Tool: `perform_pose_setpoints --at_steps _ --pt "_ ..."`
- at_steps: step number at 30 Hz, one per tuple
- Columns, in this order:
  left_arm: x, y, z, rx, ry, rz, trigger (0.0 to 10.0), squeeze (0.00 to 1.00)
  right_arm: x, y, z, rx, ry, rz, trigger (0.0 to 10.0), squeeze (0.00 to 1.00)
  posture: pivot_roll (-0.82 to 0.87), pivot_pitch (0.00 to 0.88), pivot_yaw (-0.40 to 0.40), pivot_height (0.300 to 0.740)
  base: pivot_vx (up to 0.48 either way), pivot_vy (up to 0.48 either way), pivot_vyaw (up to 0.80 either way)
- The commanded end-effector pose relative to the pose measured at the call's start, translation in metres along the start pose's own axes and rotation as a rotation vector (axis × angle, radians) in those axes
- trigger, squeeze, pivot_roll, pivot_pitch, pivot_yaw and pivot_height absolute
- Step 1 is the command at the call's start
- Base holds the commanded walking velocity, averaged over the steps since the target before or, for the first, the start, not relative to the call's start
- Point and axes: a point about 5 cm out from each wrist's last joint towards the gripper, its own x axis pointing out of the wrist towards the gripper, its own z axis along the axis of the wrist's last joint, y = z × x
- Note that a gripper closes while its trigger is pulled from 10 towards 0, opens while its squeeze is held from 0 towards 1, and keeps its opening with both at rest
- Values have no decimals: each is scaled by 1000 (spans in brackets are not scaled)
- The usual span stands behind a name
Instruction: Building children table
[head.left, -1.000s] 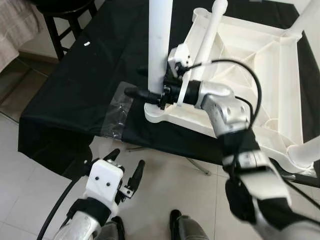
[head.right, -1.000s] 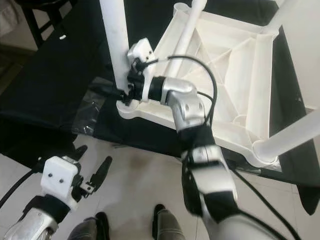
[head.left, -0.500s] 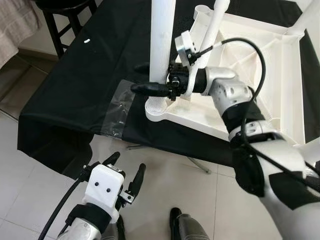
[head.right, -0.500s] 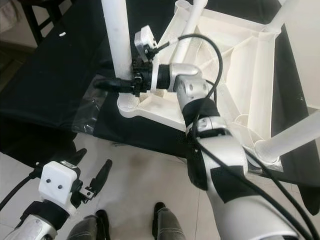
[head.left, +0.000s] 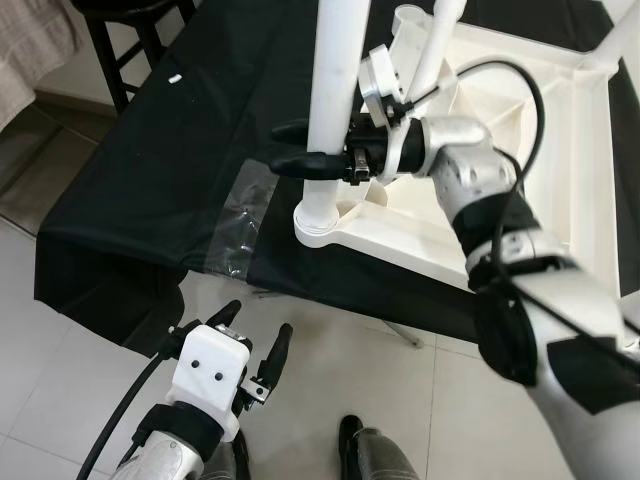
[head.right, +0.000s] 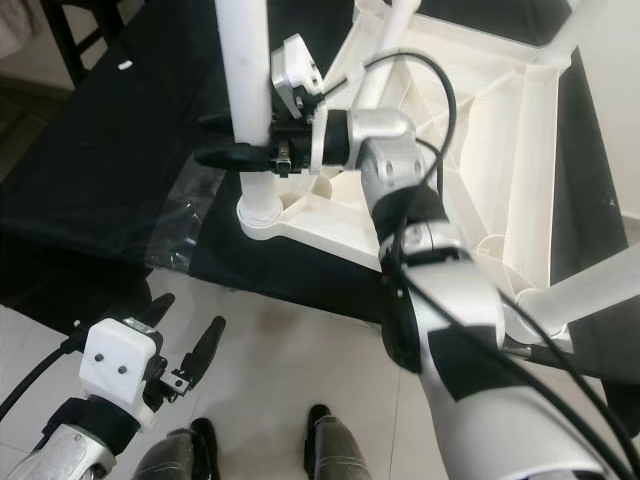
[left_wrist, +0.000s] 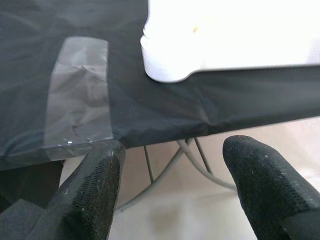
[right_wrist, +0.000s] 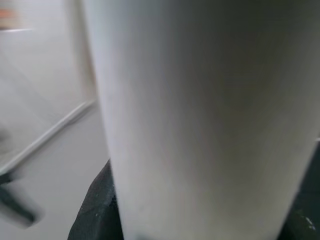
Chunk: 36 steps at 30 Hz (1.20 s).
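Note:
A white plastic children's table (head.left: 420, 235) lies upside down on a black-covered table (head.left: 170, 170). Its near-left leg (head.left: 335, 80) stands upright in the corner socket (head.left: 320, 222). My right gripper (head.left: 290, 148) reaches in from the right, and its two black fingers are closed around this leg a little above the socket. In the right wrist view the leg (right_wrist: 200, 115) sits close between the fingers. My left gripper (head.left: 255, 330) hangs low over the tiled floor in front of the table edge, open and holding nothing. From its wrist view, the socket corner (left_wrist: 170, 60) is seen above its fingers (left_wrist: 95, 195).
Other white legs rise at the far corners (head.left: 435, 40) and at the near right (head.right: 580, 290). A patch of clear tape (head.left: 235, 225) lies on the black cloth. A dark stool (head.left: 130, 30) stands back left. Folding table struts (left_wrist: 165, 170) and my feet (head.left: 350, 440) are below.
My right gripper has slid upward along the near-left leg, from beside the socket to higher on the shaft. The left gripper has stayed low and open.

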Motion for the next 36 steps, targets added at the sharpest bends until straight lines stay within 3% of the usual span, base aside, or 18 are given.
perform_pose_setpoints --at_steps 1,2,3,4,7,15,16,17,18,19,20,21,27,29,30,32,33,36 --pt "-1 -2 -4 -10 19 -7 10000 0 8 25 -49 115 157 -392 0 0 61 306 -92 740 0 0 0" --pt "-1 -2 -4 -10 19 -7 10000 0 8 25 -49 115 157 -392 0 0 61 306 -92 740 0 0 0" --pt "1 0 -4 -7 16 -8 10000 0 7 73 -82 121 285 -771 0 0 36 313 -75 740 0 0 0" --pt "1 0 -4 -7 16 -8 10000 0 7 73 -82 121 285 -771 0 0 36 313 -75 740 0 0 0" --pt "5 2 -5 -3 11 -22 10000 0 17 130 -101 273 313 -859 0 0 18 315 -57 740 0 0 0" --pt "11 3 -8 -1 11 -34 10000 0 27 116 -102 279 277 -841 0 0 19 282 -45 740 0 0 0" --pt "11 4 -9 2 11 -30 10000 0 26 112 -98 278 284 -839 2980 0 23 279 -47 740 0 0 0" --pt "11 4 -9 2 11 -30 10000 0 26 112 -98 278 284 -839 2980 0 23 279 -47 740 0 0 0" --pt "11 5 -9 6 12 -23 10000 0 23 104 -92 259 279 -827 10000 0 39 283 -59 740 0 0 0" --pt "11 5 -9 10 11 -16 10000 0 19 100 -84 252 274 -844 10000 149 41 283 -61 740 0 0 0" --pt "11 5 -9 10 11 -16 10000 0 19 100 -84 252 274 -844 10000 149 41 283 -61 740 0 0 0" --pt "11 6 -9 13 11 -10 10000 0 17 96 -77 238 262 -833 10000 1000 41 283 -61 740 0 0 0" --pt "10 7 -8 16 10 -4 10000 0 16 62 -46 188 110 -530 10000 1000 57 286 -68 740 0 0 0" --pt "10 6 -8 15 7 -5 10000 0 11 54 -34 37 107 -290 10000 1000 54 292 -70 740 0 0 0" --pt "10 6 -8 14 7 -6 10000 0 7 51 -32 -6 126 -164 10000 831 55 293 -69 740 0 0 0" --pt "10 5 -7 13 6 -7 10000 0 4 49 -30 -26 141 -91 10000 831 59 297 -68 740 0 0 0" --pt "9 4 -6 11 5 -9 10000 0 1 43 -29 -35 167 -16 10000 0 67 302 -69 740 0 0 0" --pt "8 3 -6 9 6 -9 10000 0 1 32 -25 -62 197 15 10000 0 76 309 -71 740 0 0 0"
